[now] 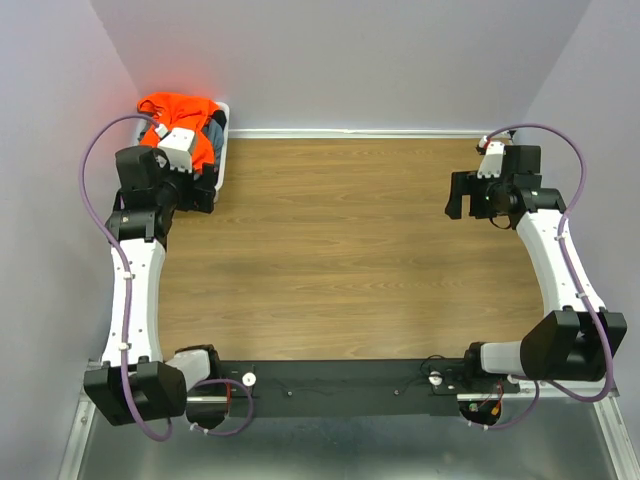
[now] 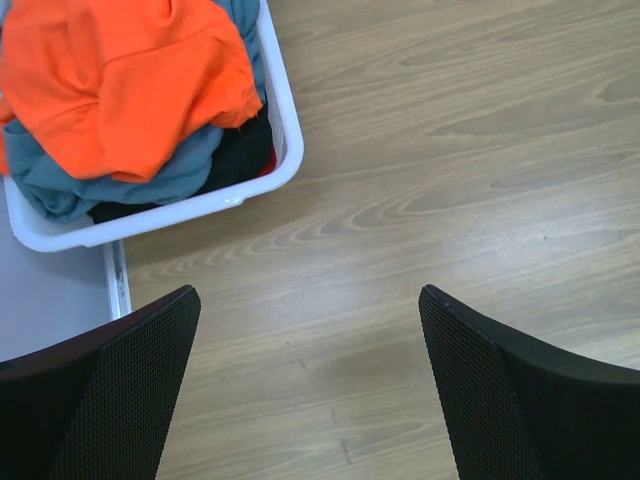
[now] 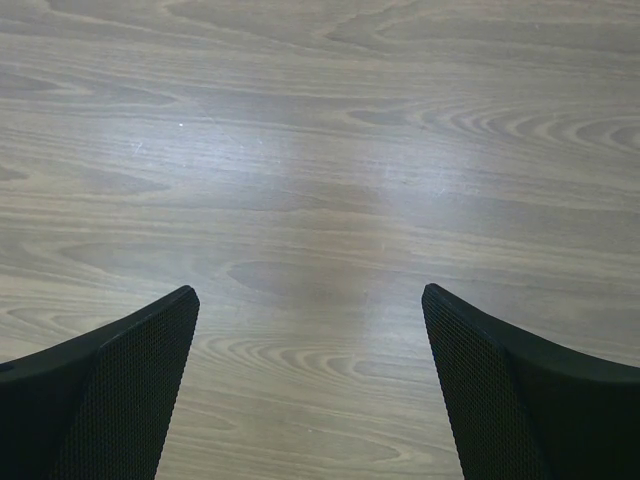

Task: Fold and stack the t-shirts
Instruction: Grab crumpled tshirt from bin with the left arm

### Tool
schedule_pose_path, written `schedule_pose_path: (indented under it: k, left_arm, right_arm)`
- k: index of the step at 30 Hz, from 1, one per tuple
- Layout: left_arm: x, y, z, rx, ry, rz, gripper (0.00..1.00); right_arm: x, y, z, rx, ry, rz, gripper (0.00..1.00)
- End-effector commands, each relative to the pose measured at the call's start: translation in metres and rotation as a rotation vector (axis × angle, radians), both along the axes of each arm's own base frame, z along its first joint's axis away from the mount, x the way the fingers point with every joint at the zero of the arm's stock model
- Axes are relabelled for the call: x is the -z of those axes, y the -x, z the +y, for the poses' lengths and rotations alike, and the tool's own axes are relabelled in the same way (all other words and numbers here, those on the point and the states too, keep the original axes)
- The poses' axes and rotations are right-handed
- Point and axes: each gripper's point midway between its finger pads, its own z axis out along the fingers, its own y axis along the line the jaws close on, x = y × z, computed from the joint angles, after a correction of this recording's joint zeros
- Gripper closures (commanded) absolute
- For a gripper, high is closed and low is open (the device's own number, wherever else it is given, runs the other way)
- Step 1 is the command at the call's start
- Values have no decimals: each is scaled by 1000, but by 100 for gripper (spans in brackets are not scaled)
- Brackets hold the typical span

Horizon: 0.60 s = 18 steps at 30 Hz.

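An orange t-shirt (image 1: 180,112) lies crumpled on top in a white basket (image 1: 222,150) at the table's far left corner. In the left wrist view the orange t-shirt (image 2: 120,70) covers a grey-blue t-shirt (image 2: 150,180) in the basket (image 2: 200,205), with dark cloth beneath. My left gripper (image 1: 200,190) is open and empty just in front of the basket; it also shows in the left wrist view (image 2: 308,300). My right gripper (image 1: 468,197) is open and empty over bare wood at the far right; it also shows in the right wrist view (image 3: 310,300).
The wooden table (image 1: 340,250) is bounded by walls at the back and both sides. A metal strip (image 2: 115,275) runs beside the basket at the table's left edge.
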Motion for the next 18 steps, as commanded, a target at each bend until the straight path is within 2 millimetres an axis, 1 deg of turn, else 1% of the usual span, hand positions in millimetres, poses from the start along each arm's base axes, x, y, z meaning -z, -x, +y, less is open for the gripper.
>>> schedule_pose_path:
  k: [1, 2, 3, 4, 5, 6, 7, 8, 9, 10, 11, 12, 13, 14, 15, 16, 17, 18]
  left_arm:
    - [-26, -13, 18, -107, -18, -54, 2]
    - [-29, -18, 20, -113, -23, -49, 2]
    - [-41, -22, 23, -119, -39, -54, 2]
    - [-42, -27, 25, -120, -46, -47, 2]
    - [-35, -37, 28, -104, -54, -18, 1]
    - [-50, -43, 29, -94, -48, -43, 2]
    - [-55, -49, 31, -91, -39, -52, 2]
    - [-49, -61, 42, -114, -26, -33, 2]
    - [-68, -70, 47, -134, -6, -74, 2]
    - [-59, -87, 55, -153, 12, -51, 2]
    - [-64, -95, 65, -175, 23, -61, 2]
    - [-81, -105, 67, -168, 25, -104, 2]
    - [-85, -115, 69, -165, 22, -122, 2]
    - [-76, -129, 73, -166, 23, -110, 2]
    - [-88, -137, 76, -163, 9, -146, 2]
    - [-76, -152, 82, -167, -10, -126, 2]
    - [-75, -160, 86, -172, -18, -126, 2]
    - [-93, -169, 94, -196, -44, -163, 2]
  right_arm:
    - [3, 2, -8, 41, 28, 16, 0]
    - [3, 1, -7, 34, 29, 15, 0]
    - [4, 0, -6, 34, 23, 18, 0]
    - [3, 0, -6, 32, 23, 17, 0]
    - [4, 0, -3, 17, 13, 17, 0]
    - [3, -1, -3, 12, 11, 13, 0]
    - [3, -1, -2, 9, 8, 15, 0]
    - [5, -2, -1, 4, 4, 20, 0]
    - [4, -3, -2, 6, 8, 19, 0]
    - [6, -3, -4, 13, 18, 24, 0]
    - [7, -2, -4, 12, 21, 26, 0]
    - [10, -1, -5, 9, 24, 32, 0]
    - [12, 0, -5, 3, 29, 35, 0]
    - [14, 0, -5, 3, 30, 40, 0]
    - [19, 1, -5, -1, 34, 51, 0]
    - [21, 1, -5, -4, 36, 58, 0]
    - [24, 1, -6, -7, 38, 64, 0]
    - [28, 1, -6, -6, 41, 77, 0]
